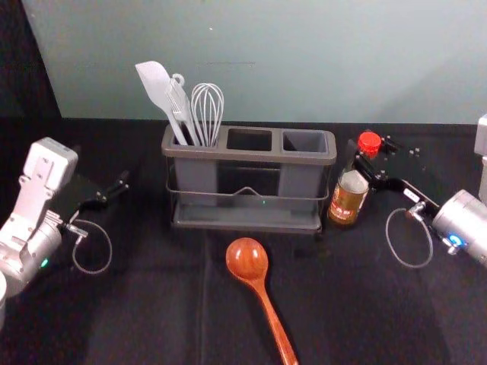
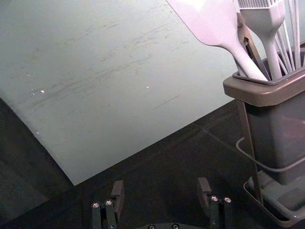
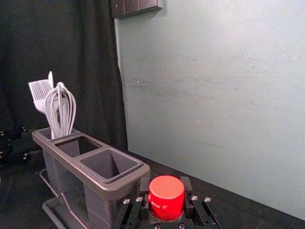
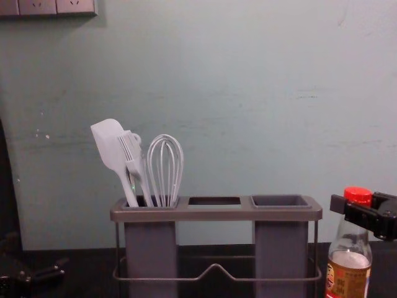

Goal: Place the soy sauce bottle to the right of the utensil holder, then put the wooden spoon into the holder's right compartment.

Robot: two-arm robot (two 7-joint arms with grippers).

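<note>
Black fabric curtain (image 1: 27, 72): hangs at the far left, beside the wall.
Pale grey-green wall (image 1: 304, 61): backs the table across its width, scuffed in places.
Brown socket panel (image 4: 56, 6): on the wall, high up at the left in the chest view.
Black cloth-covered table (image 1: 152, 304): spans the scene, a faint crease running toward the front.
Left gripper (image 1: 114, 192): left of the holder, fingers spread apart.
White spatula (image 4: 110, 144), pale brush (image 4: 133, 158) and wire-loop whisk (image 4: 165, 164): upright in the left compartment.
Dark grey, three-compartment utensil holder with metal rail (image 1: 247, 153): stands near the wall.
Glossy orange-brown wooden spoon (image 1: 247, 260): lies in front of the holder, bowl nearest it, handle angling forward and right.
Clear glass soy sauce bottle with red cap and brown contents (image 1: 347, 199): just right of the holder.
Right gripper (image 1: 370, 158): at the bottle's top, opening around the neck, close under the cap.
</note>
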